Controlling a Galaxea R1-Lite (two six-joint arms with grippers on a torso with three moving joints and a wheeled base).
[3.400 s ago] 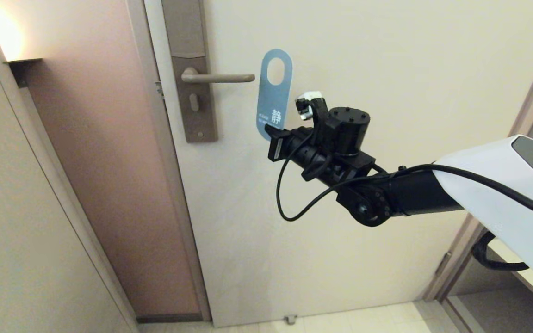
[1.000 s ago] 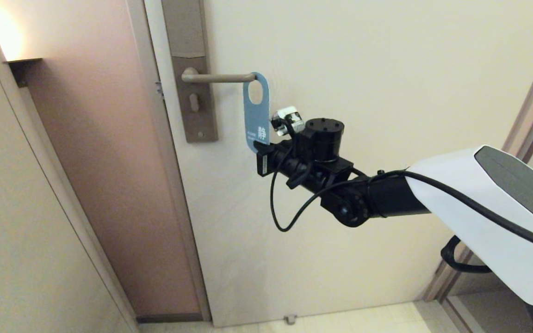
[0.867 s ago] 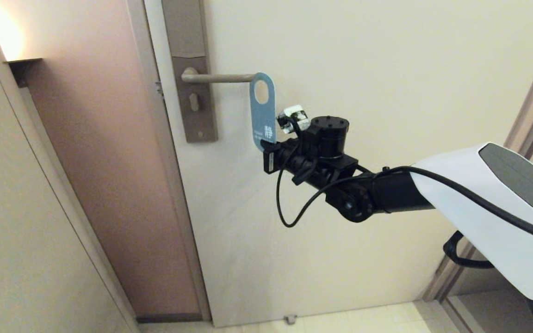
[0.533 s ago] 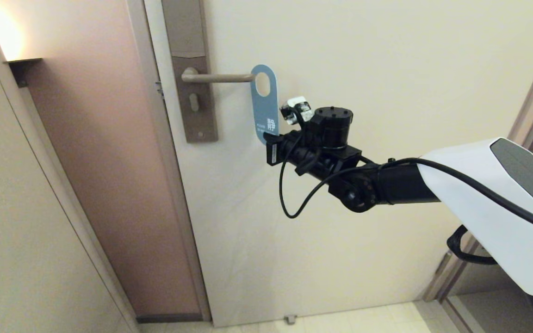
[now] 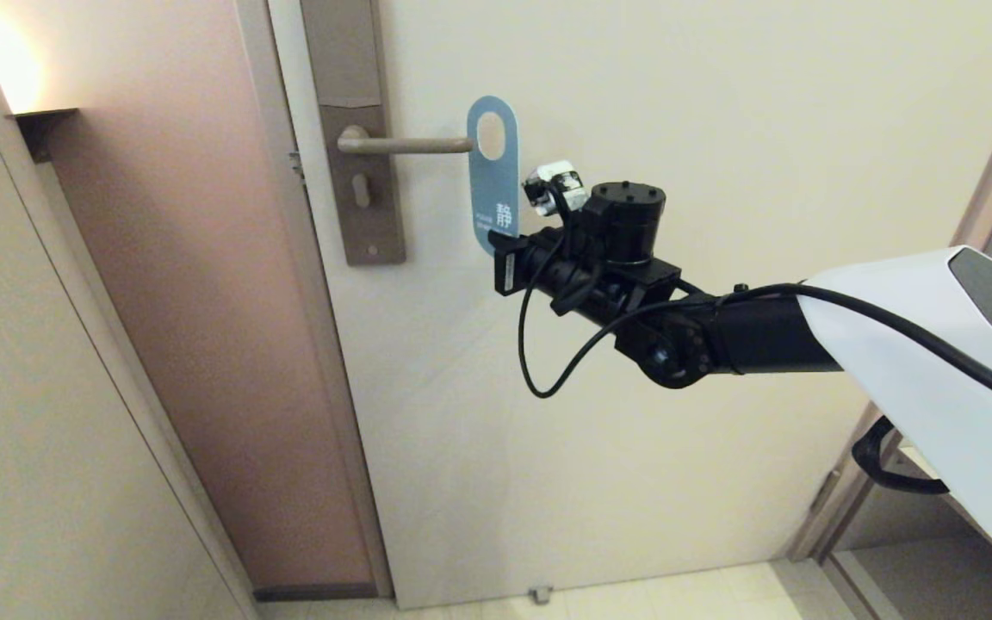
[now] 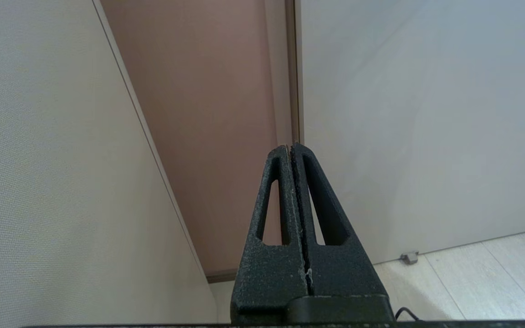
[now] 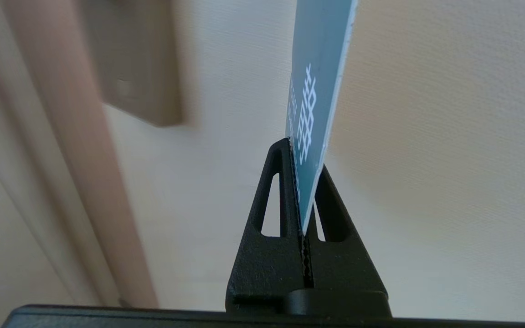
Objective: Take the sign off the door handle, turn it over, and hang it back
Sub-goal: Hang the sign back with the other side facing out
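The sign (image 5: 496, 185) shows its blue side with white lettering and stands upright, its oval hole at the top. My right gripper (image 5: 504, 244) is shut on its lower end, reaching in from the right. The door handle (image 5: 401, 145) is a beige lever on a tall backplate (image 5: 368, 198). The lever's tip meets the sign's left edge, and the hole sits just right of the tip with nothing through it. In the right wrist view the sign (image 7: 318, 68) rises from the shut right gripper (image 7: 306, 159). My left gripper (image 6: 291, 148) is shut and holds nothing, parked well above the floor.
The cream door (image 5: 720, 129) fills the middle, with a brown door frame (image 5: 991, 207) at the right. A pinkish wall panel (image 5: 203, 301) and a beige wall (image 5: 40, 413) stand at the left. A small door stop (image 5: 539, 593) sits on the floor.
My right gripper has moved the sign slightly. Its hole, below the lever's tip a second ago, is now level with it or a little above.
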